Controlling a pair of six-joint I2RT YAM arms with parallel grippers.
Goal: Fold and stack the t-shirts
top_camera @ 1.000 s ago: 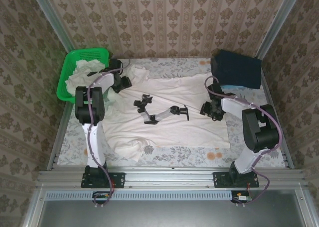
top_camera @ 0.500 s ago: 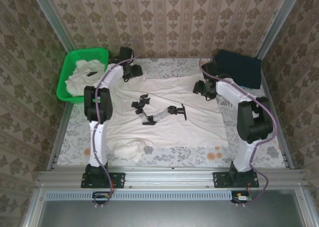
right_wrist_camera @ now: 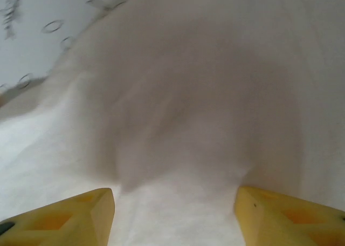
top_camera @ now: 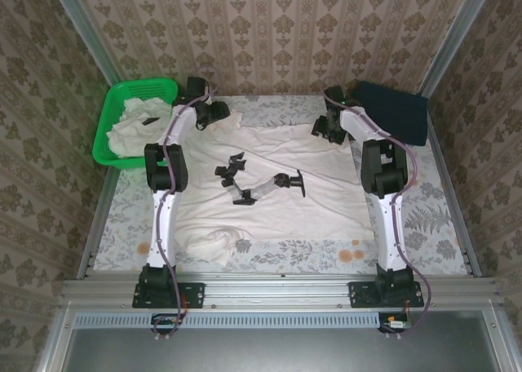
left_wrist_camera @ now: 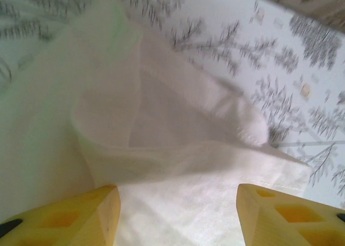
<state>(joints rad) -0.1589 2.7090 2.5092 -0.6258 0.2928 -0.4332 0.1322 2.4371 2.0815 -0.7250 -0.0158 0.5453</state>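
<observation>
Seen from above, a green basket (top_camera: 143,84) at far left holds a crumpled t-shirt (top_camera: 129,129). On the tabletop (top_camera: 424,225) the spread t-shirt (top_camera: 326,201) lies with its long side left to right and its black print (top_camera: 261,180) facing up. The wrist views add detail: the left fingers (left_wrist_camera: 81,216) stand apart over its folded corner, and the right fingers (right_wrist_camera: 70,216) stand apart over plain cloth.

T-shirt (top_camera: 326,192): off-white is recorded, with a black graphic (top_camera: 261,183) printed at the middle. Basket (top_camera: 103,131): bright green; the shirts (top_camera: 134,126) in it are seen as off-white. Tablecloth (top_camera: 424,225): pale, printed with grey fern and flower sprigs; orange-brown spots are noted near the front edge. Cloth (top_camera: 395,111) at far right: dark navy. Wallpaper (top_camera: 269,29): beige, patterned with brown damask motifs. Left fingers (left_wrist_camera: 81,216) and right fingers (right_wrist_camera: 70,216): yellow.
</observation>
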